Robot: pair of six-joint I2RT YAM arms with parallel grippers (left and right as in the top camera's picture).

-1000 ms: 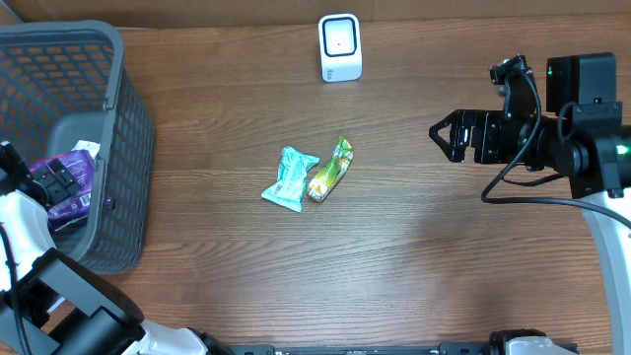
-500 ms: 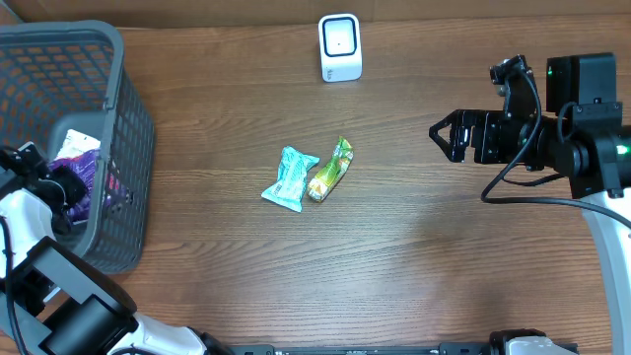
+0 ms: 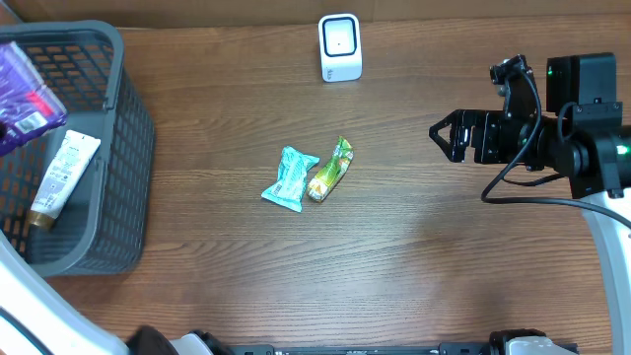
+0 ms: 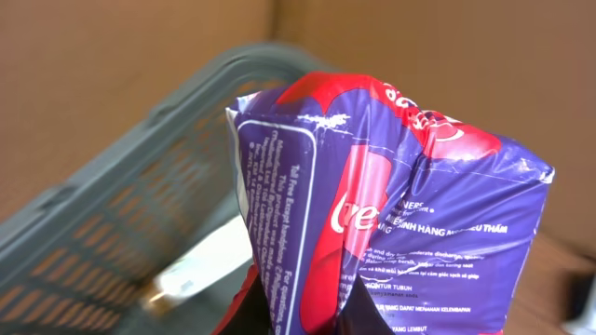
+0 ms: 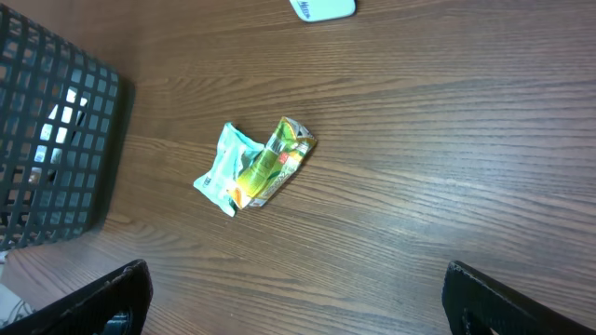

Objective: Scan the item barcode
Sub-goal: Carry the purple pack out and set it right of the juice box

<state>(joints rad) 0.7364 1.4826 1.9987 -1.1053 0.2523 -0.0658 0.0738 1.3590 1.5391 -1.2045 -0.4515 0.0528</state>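
The left gripper is shut on a purple packet [image 4: 391,223]. Its fingertips show against the packet, which fills the middle and right of the left wrist view. From overhead the packet hangs over the far left corner of the grey basket [image 3: 133,148], lifted clear of it. So the pick looks done, while the scan itself is not. No barcode shows on the face turned to the camera, only a panel of small print. By my reading, the packet has yet to be carried across and turned so that its code faces the reader.

A white tube [image 3: 59,177] lies alone on the basket floor. In the middle of the table [image 3: 414,266], a teal packet [image 3: 291,177] and a green packet [image 3: 331,168] lie touching, side by side. Whether they have been scanned cannot be told.

The right gripper [image 3: 441,141] hovers over the right side with its jaws wide apart and nothing between them. At the far edge stands the white scanner [image 3: 340,46], upright and well apart from the held packet.

The table is dark brown wood grain and looks flat and dry. Beyond its far edge runs a plain cardboard-coloured wall [image 3: 473,10], which also shows behind the basket in the left wrist view.
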